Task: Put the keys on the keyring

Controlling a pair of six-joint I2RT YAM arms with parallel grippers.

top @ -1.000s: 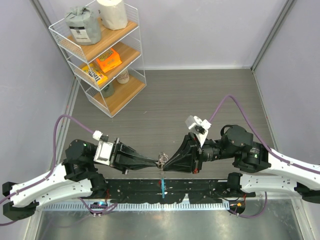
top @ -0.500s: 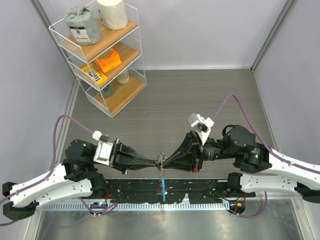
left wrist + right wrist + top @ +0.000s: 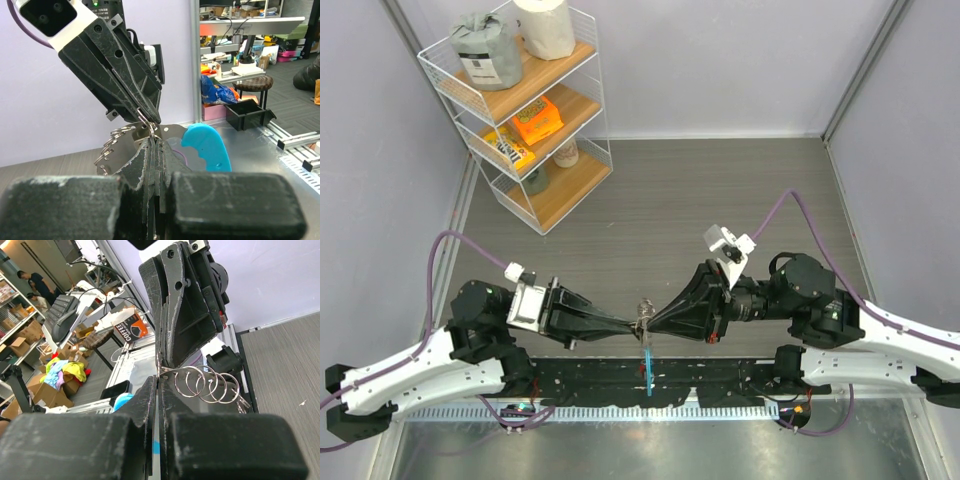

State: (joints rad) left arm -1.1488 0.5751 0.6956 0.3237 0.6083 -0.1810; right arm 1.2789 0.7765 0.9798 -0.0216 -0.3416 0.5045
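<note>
Just beneath the meeting tips, the blue tag hangs over the black rail at the near edge, so anything you drop here may fall off the table. Your left pincer is clamped on the keyring wire, and your right pincer is pinched shut on the keyring wire. If you pull unevenly, the thin wire could slip or twist. Beyond the tips you have room, and the shelf rack stands far off to the left.

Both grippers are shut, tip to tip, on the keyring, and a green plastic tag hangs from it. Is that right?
No: the tag is bright blue, not green, as the left wrist view shows. The left gripper and right gripper are indeed shut, tip to tip, on the keyring.
</note>
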